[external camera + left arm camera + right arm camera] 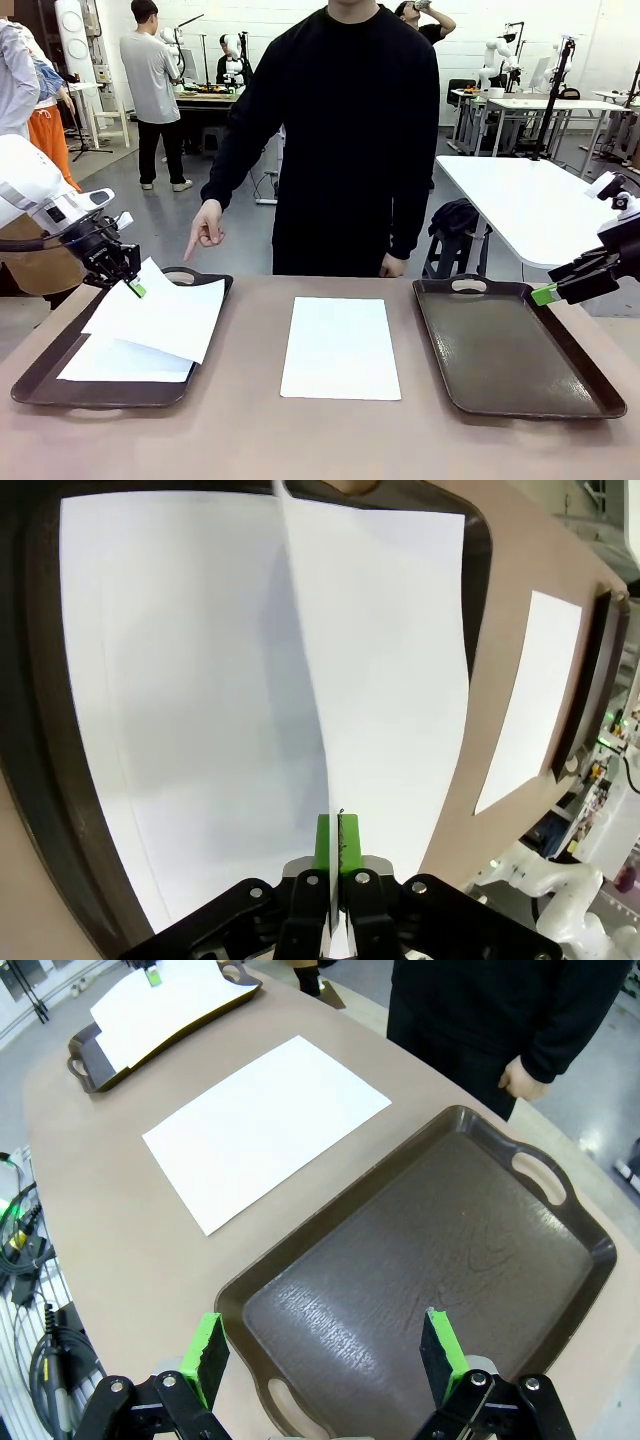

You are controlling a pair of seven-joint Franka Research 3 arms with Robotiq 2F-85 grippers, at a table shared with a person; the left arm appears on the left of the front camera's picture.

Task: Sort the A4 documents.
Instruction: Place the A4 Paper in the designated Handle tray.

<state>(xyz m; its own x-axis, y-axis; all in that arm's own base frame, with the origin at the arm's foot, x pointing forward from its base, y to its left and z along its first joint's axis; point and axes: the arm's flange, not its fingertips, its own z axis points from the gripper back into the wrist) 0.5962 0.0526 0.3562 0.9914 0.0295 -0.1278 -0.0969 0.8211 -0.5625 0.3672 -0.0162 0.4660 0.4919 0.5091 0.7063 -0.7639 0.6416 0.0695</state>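
My left gripper [130,285] is shut on the left edge of a white A4 document [165,315], holding it tilted just above the left brown tray [40,385]. In the left wrist view the pads [327,845] pinch that sheet's edge [390,680], and another document [170,680] lies flat in the tray below it. A third document [340,347] lies on the table between the trays. My right gripper [545,293] hangs open over the near right edge of the bare right tray [515,345], its fingers [210,1345] wide apart above the tray [430,1250].
A person in black stands at the far side of the table. One hand [205,228] points a finger down toward the left tray's far end, and the other hand [392,265] rests at the table edge. Cables [30,1260] hang off the table's near side.
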